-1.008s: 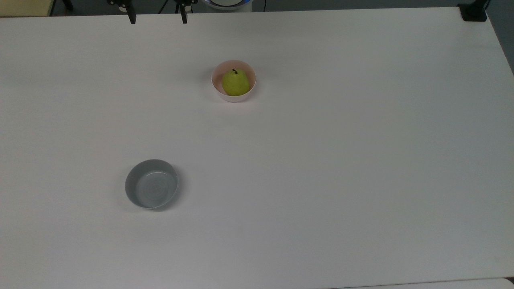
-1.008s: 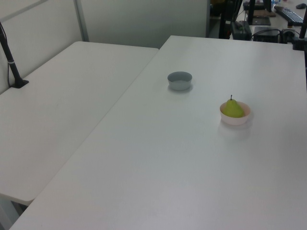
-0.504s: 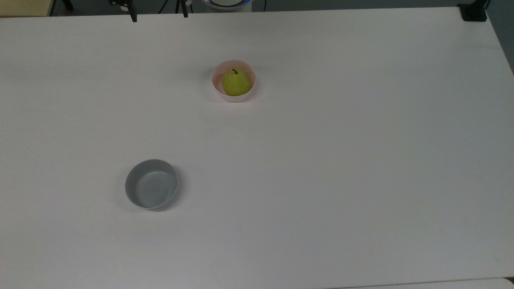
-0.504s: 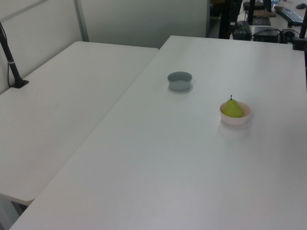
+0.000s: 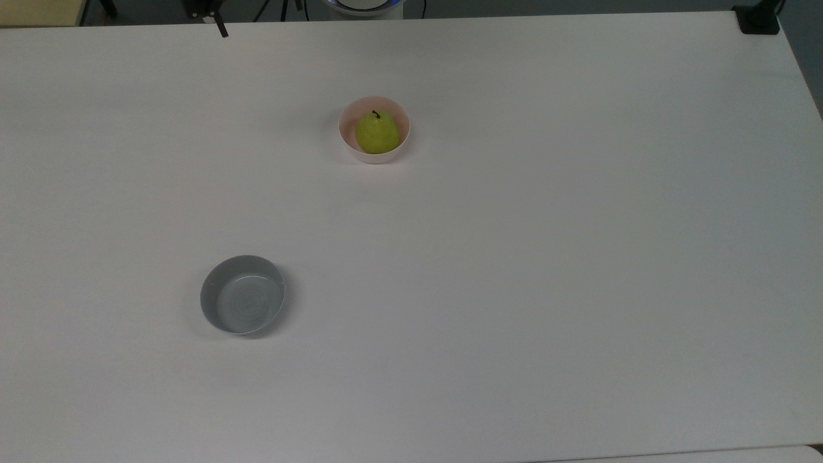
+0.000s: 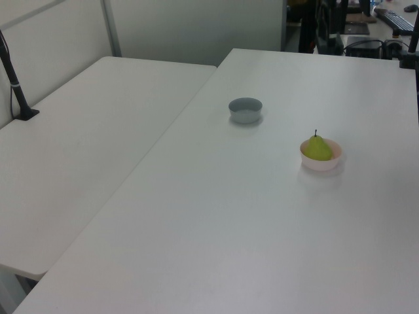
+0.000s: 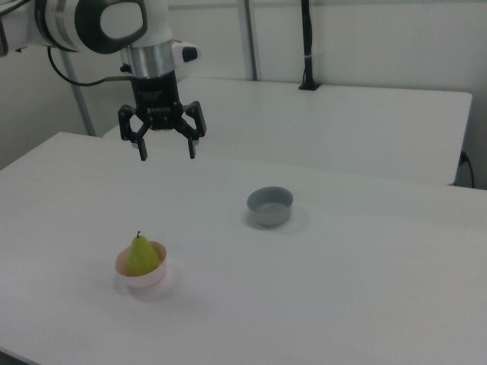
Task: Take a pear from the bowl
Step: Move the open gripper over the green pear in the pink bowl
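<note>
In the right view, the arm (image 7: 99, 26) reaches in from the upper left corner, and its tool (image 7: 166, 152) hangs in the air with both fingers (image 7: 142, 149) spread wide apart and nothing between them. It sits high above the table (image 7: 365, 289), over the stretch near the table's far left edge, well apart from everything on the surface. One dark finger tip (image 5: 222, 29) also pokes in at the table's far edge in the top view, toward the far left corner.

Below the tool and nearer the right view's camera, the bowl (image 7: 141, 277), pale pink and small, stands on the table toward the near left corner. The pear (image 7: 141, 255) stands upright inside it, yellow-green, its short dark stem pointing up and its top rising above the rim. In the top view the bowl (image 5: 350, 143) lies closer to the table's far edge than to the near one, a little to the left of the middle, with the pear (image 5: 377, 134) filling most of its inside. In the left view the bowl (image 6: 322, 161) and pear (image 6: 318, 148) sit toward the table's right edge.

Further right in the right view, the grey bowl (image 7: 269, 207) stands near the middle of the table, wider than the pink one and well apart from it. The top view puts the grey bowl (image 5: 210, 294) toward the table's near left part
</note>
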